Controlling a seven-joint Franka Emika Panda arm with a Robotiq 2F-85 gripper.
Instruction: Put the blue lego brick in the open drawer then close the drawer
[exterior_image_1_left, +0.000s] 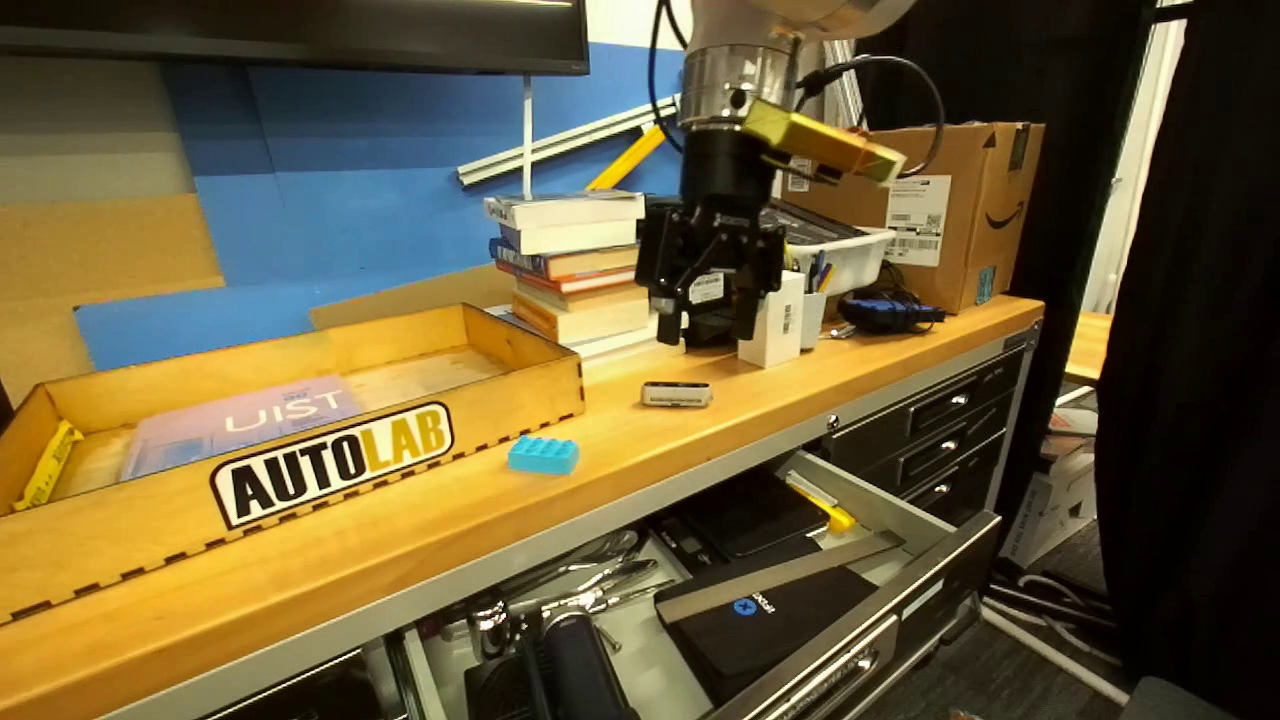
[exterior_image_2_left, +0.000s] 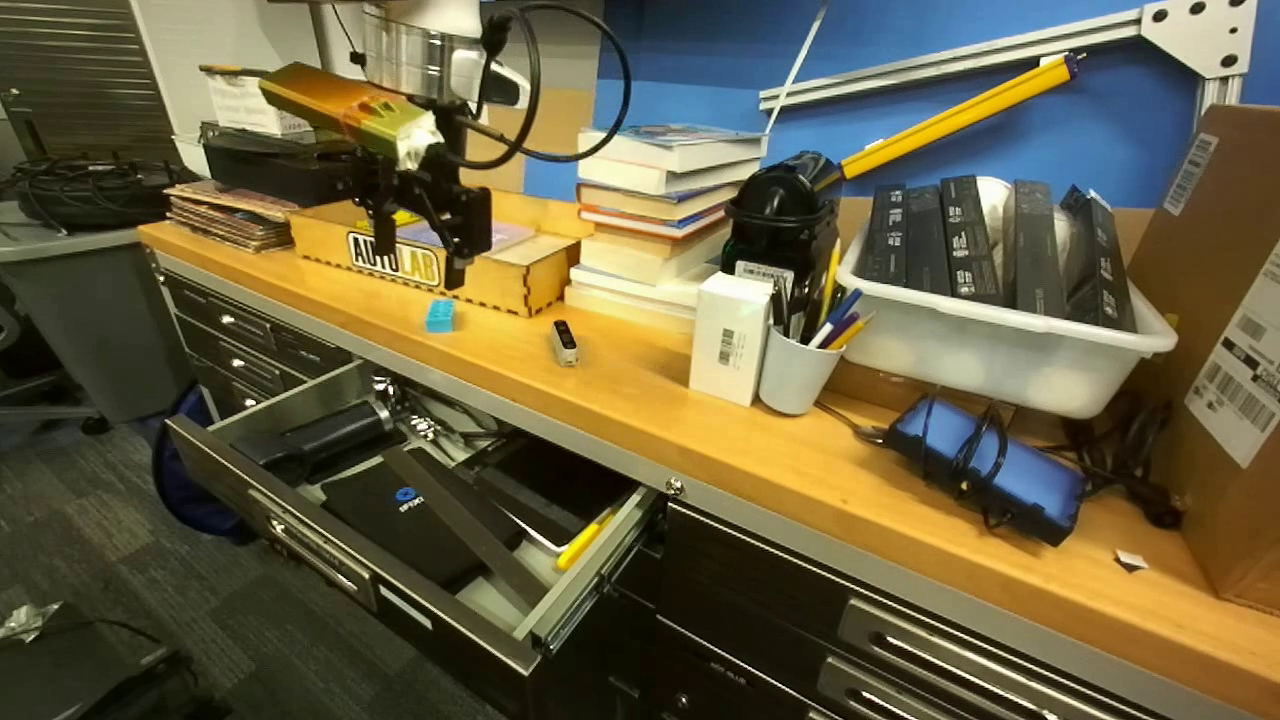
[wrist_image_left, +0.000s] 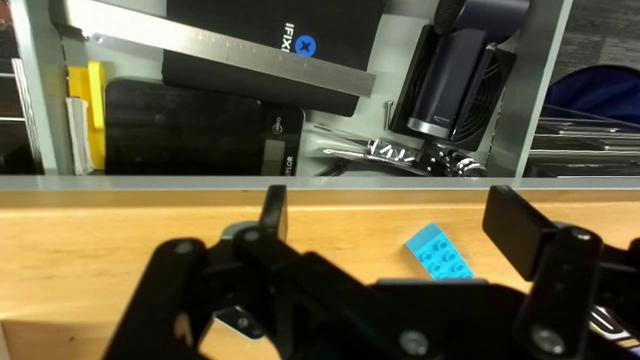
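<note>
The end effector (wrist_image_left: 387, 215) hangs over the bench (exterior_image_2_left: 620, 390), its fingers pointing down and spread wide. Seen through the gap between them in the wrist view, the blue lego brick (wrist_image_left: 439, 252) lies studs up on the bench, lower than the end effector and closer to the finger on the right of that view; part of it is hidden. A small grey block (exterior_image_1_left: 676, 394) also lies lower than the end effector, apart from the brick. Past the fingertips in the wrist view, beyond the bench edge, the open drawer (wrist_image_left: 525, 90) stands pulled out, a metal ruler (wrist_image_left: 220, 50) lying across a black case (wrist_image_left: 225, 15) inside. In an exterior view, a wooden tray (exterior_image_1_left: 520, 395) lettered AUTOLAB sits left of the end effector, with a stack of books (exterior_image_1_left: 575, 265) and a white box (exterior_image_1_left: 772, 335) behind it. Farther right stands a cardboard box (exterior_image_1_left: 965, 215).
</note>
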